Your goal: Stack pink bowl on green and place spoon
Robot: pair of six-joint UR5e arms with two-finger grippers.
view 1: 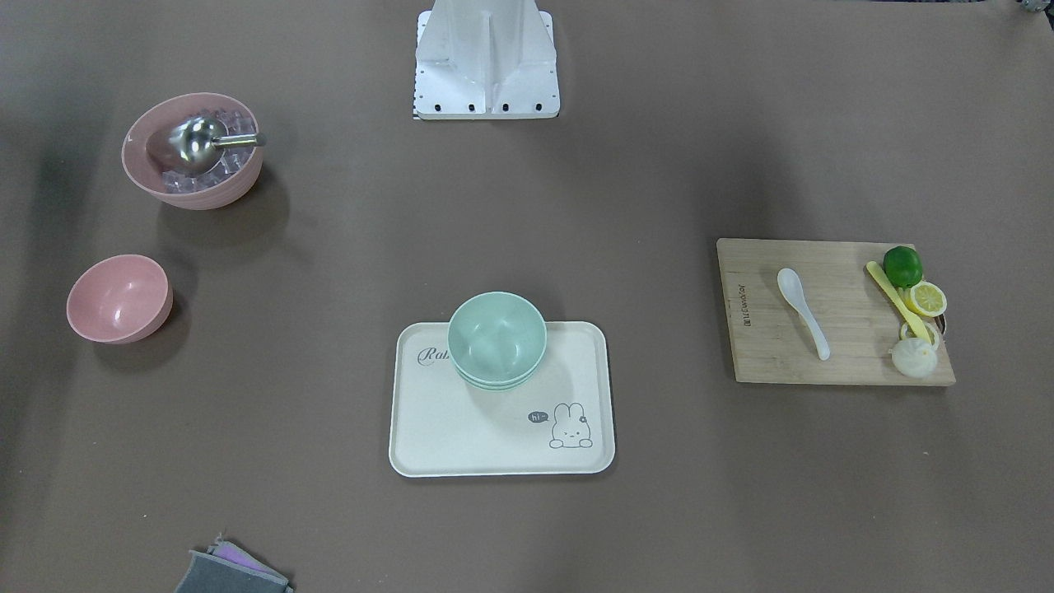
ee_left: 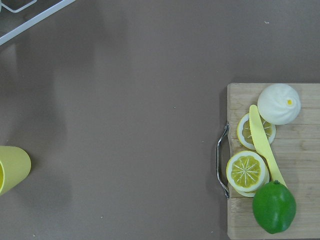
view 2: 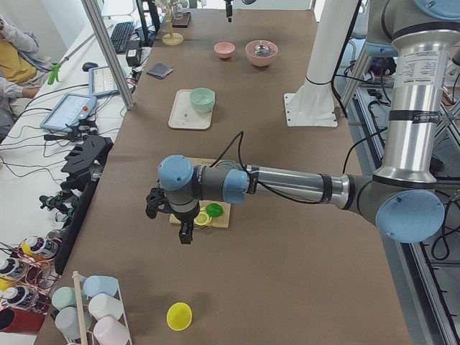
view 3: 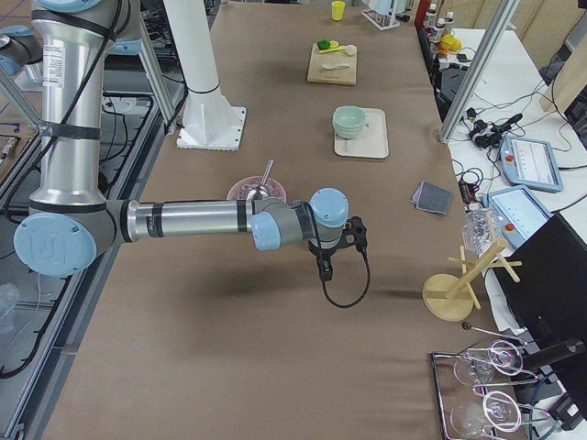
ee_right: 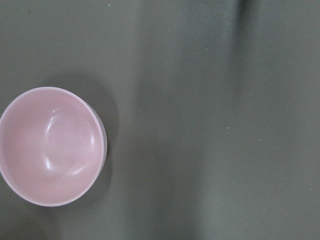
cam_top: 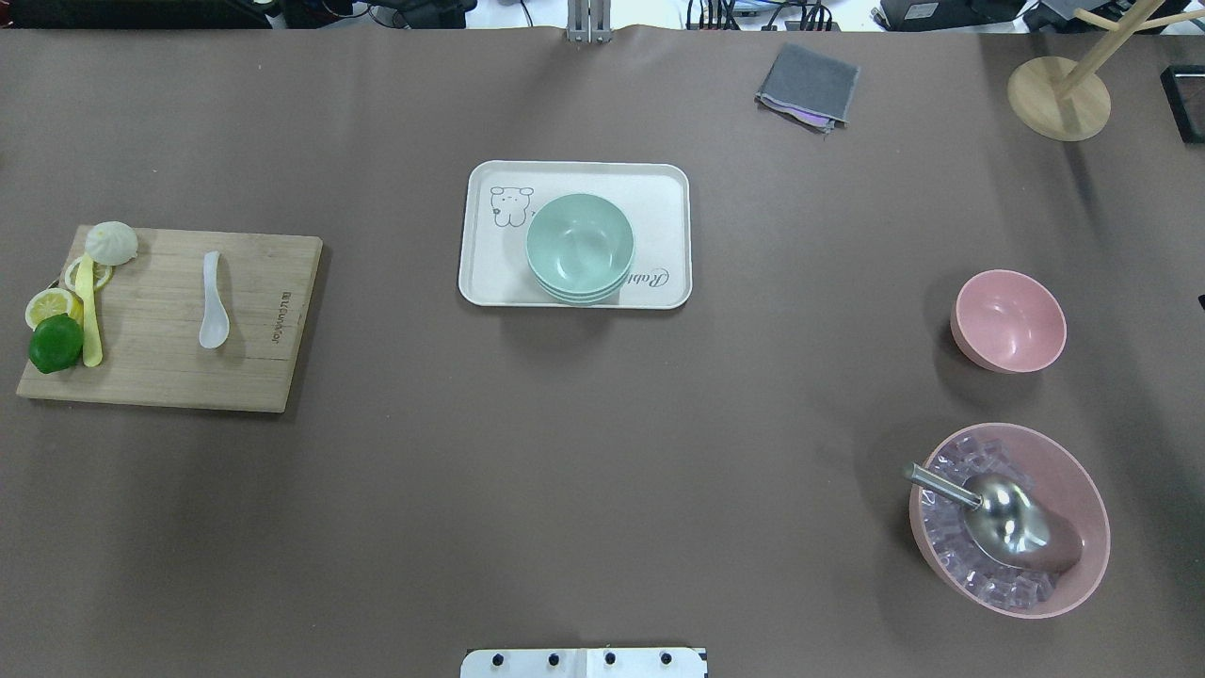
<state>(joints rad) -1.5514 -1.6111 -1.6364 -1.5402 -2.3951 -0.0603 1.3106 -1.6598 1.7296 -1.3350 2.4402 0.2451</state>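
The small pink bowl [view 1: 119, 298] stands empty on the table, far on the robot's right [cam_top: 1009, 320], and shows at the left of the right wrist view [ee_right: 51, 146]. A stack of green bowls [view 1: 496, 338] sits on a white tray [view 1: 461, 436] at mid-table [cam_top: 579, 245]. A white spoon [view 1: 803, 309] lies on a wooden cutting board [view 1: 766, 346] on the robot's left [cam_top: 214, 301]. My left gripper [view 2: 185, 236] hangs above the table just beyond the board's end. My right gripper [view 3: 323, 269] hangs over the table beyond the pink bowl. I cannot tell whether either is open or shut.
A large pink bowl [cam_top: 1012, 518] holds ice cubes and a metal scoop. The board also carries a lime [ee_left: 274, 206], lemon slices, a yellow knife and a bun. A grey cloth [cam_top: 808, 85], a wooden stand [cam_top: 1059, 94] and a yellow cup [ee_left: 12, 167] stand around.
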